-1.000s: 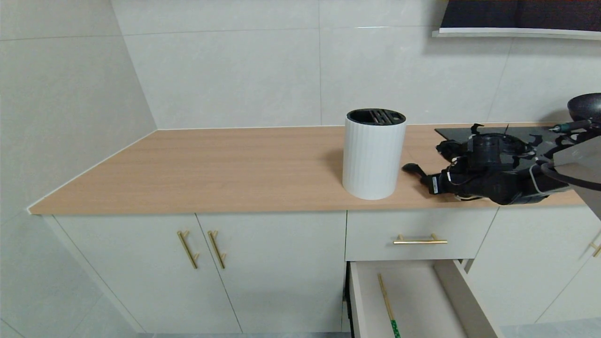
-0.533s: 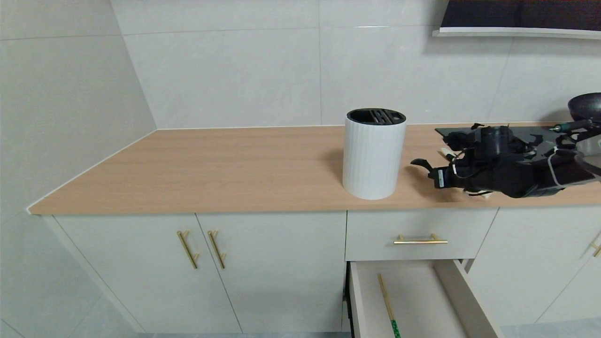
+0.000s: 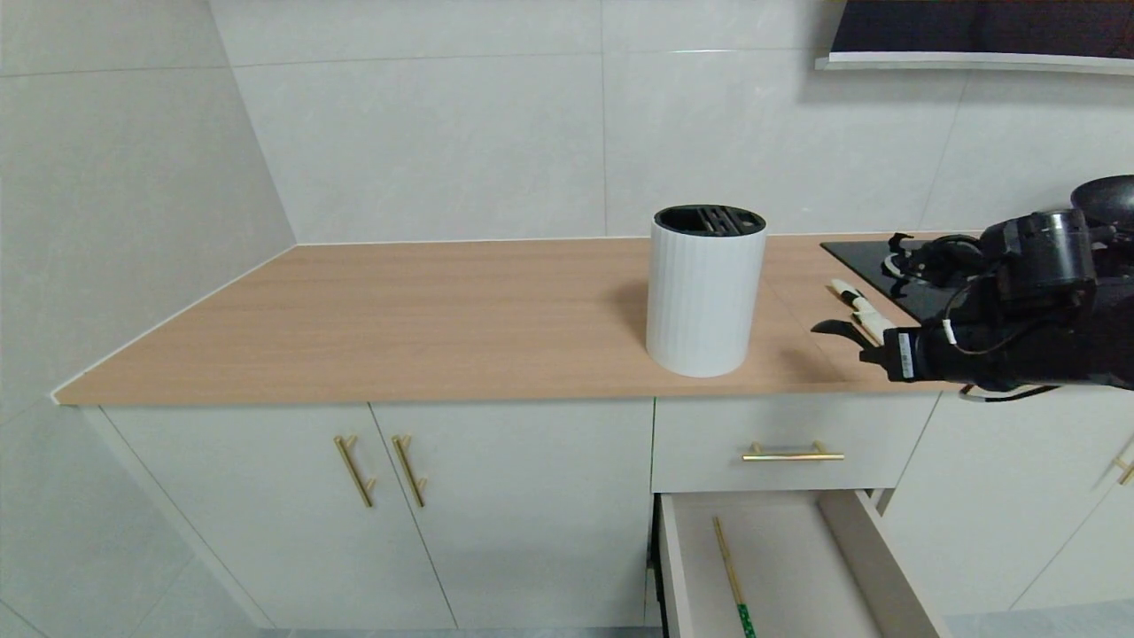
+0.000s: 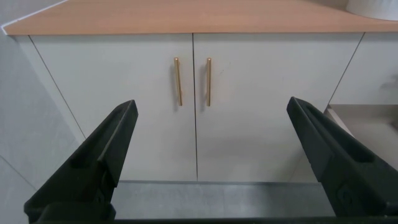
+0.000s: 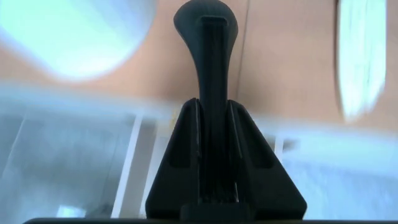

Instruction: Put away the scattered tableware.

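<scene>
Nearest, below the worktop's front edge, a drawer (image 3: 852, 548) stands pulled open. One wooden chopstick (image 3: 730, 564) with a green tip lies lengthwise on its floor, near the left wall.

The left hand (image 4: 211, 107) hangs low in front of the white cabinet doors (image 4: 261, 93). Its two black fingers are spread wide apart with nothing between them.

Higher up, the right hand (image 3: 833, 327) hovers over the front edge of the worktop (image 3: 443, 319), to the right of a white ribbed holder (image 3: 706, 301). Its fingers are closed on a black utensil and point toward the holder, and the utensil's rounded end sticks out beyond them.

The holder stands upright on the worktop near the front edge, with a black slotted top.

Just beyond the right hand, a slender white utensil (image 3: 858, 302) with a dark far end lies flat on the worktop. It lies between the holder and the black cooktop (image 3: 873, 261), and its near end passes behind the hand.

Farthest right, a dark pan (image 3: 1103, 195) sits over the cooktop.
</scene>
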Available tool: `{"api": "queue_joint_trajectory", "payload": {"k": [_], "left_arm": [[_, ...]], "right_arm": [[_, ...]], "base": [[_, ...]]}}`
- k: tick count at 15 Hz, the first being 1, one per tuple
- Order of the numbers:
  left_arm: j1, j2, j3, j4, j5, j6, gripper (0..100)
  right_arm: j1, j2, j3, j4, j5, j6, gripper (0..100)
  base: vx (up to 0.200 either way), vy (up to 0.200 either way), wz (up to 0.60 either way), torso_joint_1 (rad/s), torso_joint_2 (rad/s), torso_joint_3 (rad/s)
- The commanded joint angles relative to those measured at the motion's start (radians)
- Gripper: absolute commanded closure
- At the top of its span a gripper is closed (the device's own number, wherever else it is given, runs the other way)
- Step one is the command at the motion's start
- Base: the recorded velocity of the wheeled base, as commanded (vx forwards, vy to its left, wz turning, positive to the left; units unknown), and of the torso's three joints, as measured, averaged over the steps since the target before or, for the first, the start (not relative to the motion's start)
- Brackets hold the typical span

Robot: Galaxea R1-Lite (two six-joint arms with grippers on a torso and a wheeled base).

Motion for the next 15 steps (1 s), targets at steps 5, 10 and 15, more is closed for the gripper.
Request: {"api": "queue_joint_trajectory", "payload": {"k": [5, 10, 15], "left_arm": [[0.001, 0.000, 0.000, 0.000, 0.000, 0.000, 0], [-0.001, 0.000, 0.000, 0.000, 0.000, 0.000, 0], [0.001, 0.000, 0.000, 0.000, 0.000, 0.000, 0]], "right_arm": [[0.009, -0.158, 0.226, -0.008, -0.002, 0.003, 100], [0.009, -0.167, 0.266, -0.027, 0.006, 0.001, 100], [0.009, -0.150, 0.298, -0.027, 0.004, -0.019, 100]], "base": [[0.000, 0.000, 0.00, 0.000, 0.00, 0.000], [0.000, 0.000, 0.00, 0.000, 0.00, 0.000], [0.000, 0.000, 0.00, -0.053, 0.11, 0.065]]}}
